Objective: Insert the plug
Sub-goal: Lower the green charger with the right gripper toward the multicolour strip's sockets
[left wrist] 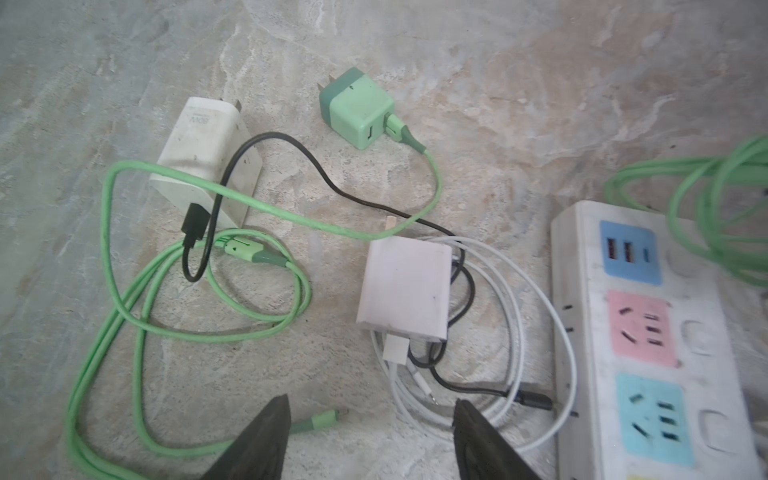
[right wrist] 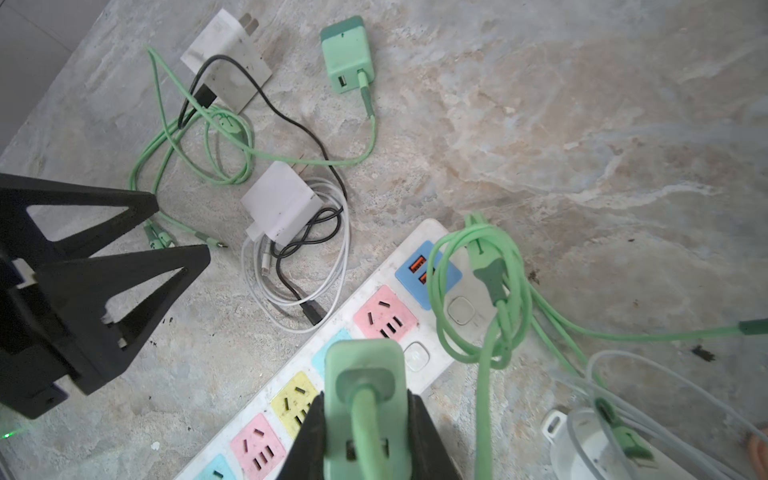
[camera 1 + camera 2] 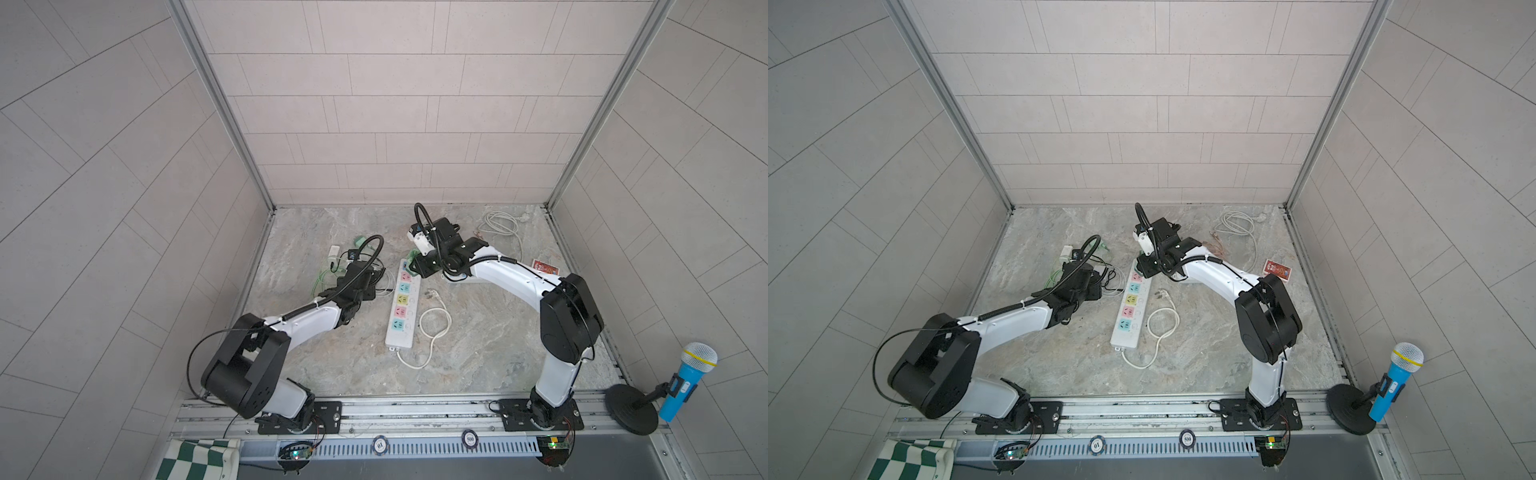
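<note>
Right wrist view, lower centre: my right end effector (image 2: 365,419) is clamped on the green plug (image 2: 365,374), poised over the power strip (image 2: 384,316). The strip's long axis runs from lower left to upper right. The sockets lie just beyond the plug, and this arm is the nearer one. My left end effector (image 1: 372,415) gapes empty above loose chargers (image 1: 405,286). The counter (image 3: 478,353) is marbled grey, with tiled walls (image 3: 395,104) on three sides.

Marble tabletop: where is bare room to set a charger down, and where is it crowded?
Bare: the grey marble tabletop between the long white power strip with coloured sockets and the front metal rail; the far middle by the back wall. Crowded: left of the strip, around the green cube charger and tangled cables.
</note>
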You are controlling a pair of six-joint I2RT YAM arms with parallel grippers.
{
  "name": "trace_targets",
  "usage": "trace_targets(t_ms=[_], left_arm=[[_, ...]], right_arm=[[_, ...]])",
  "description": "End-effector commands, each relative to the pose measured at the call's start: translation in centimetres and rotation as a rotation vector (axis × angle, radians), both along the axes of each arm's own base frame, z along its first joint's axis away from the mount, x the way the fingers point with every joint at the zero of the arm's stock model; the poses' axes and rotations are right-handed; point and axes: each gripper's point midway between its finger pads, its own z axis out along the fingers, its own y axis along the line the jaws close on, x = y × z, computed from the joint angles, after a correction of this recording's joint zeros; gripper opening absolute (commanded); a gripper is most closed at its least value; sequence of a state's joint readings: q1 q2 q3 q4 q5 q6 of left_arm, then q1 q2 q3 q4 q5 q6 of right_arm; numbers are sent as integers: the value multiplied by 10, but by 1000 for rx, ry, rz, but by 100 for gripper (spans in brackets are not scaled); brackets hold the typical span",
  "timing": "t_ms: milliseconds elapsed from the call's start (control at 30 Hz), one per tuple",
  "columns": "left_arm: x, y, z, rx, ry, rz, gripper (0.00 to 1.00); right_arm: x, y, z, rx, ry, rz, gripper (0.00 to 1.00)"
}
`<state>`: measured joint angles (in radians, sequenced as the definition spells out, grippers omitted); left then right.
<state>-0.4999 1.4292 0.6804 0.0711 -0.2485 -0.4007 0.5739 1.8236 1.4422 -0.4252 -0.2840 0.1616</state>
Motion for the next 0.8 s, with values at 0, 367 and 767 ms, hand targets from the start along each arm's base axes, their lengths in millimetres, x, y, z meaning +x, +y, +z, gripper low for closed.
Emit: trace_targets(t_ms=[0,367,767], left_arm=[[-17,-5,-2,-73,36,-22,67],[-39,-48,-19,-254,37,-218,64],[-57,-101,-43,-327,89,-402,59]], right_arm=[[7,6,2,-30,-34,42,11],[10,-4,-28,-10,134,-222,10],[18,4,-43,-6,166,-310,9]])
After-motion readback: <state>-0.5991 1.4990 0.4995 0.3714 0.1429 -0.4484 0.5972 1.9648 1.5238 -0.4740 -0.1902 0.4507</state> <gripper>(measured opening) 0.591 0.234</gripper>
